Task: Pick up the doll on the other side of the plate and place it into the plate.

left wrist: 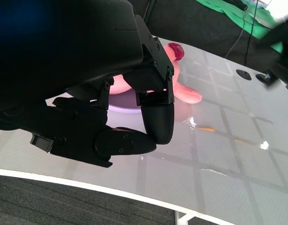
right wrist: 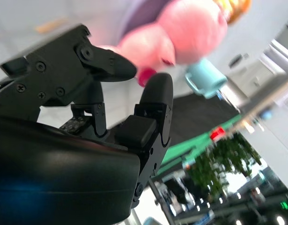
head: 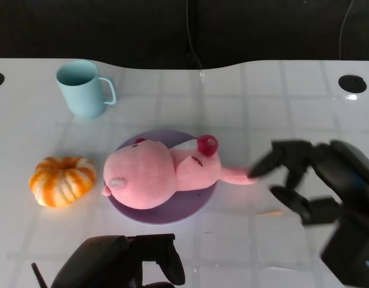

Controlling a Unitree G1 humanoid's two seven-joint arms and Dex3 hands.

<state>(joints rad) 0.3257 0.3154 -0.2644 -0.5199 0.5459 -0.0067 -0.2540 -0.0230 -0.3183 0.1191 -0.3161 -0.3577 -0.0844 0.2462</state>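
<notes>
The pink plush doll (head: 151,177) lies on its side on the purple plate (head: 172,217), covering most of it. One long pink limb reaches off the plate's right rim onto the table. My right hand (head: 298,177) is just right of that limb, fingers spread and holding nothing, one fingertip at the limb's end. My left hand (head: 127,264) sits low at the near edge, fingers curled in on nothing. The left wrist view shows this hand (left wrist: 111,117) in front of the doll (left wrist: 181,89) and plate (left wrist: 127,101). In the right wrist view, my right hand (right wrist: 111,103) has the doll (right wrist: 181,33) beyond it.
A light blue mug (head: 82,88) stands at the back left. An orange-and-white pumpkin toy (head: 62,180) sits left of the plate. A small orange sliver (head: 269,212) lies on the table near my right hand. Two dark holes mark the table's far corners.
</notes>
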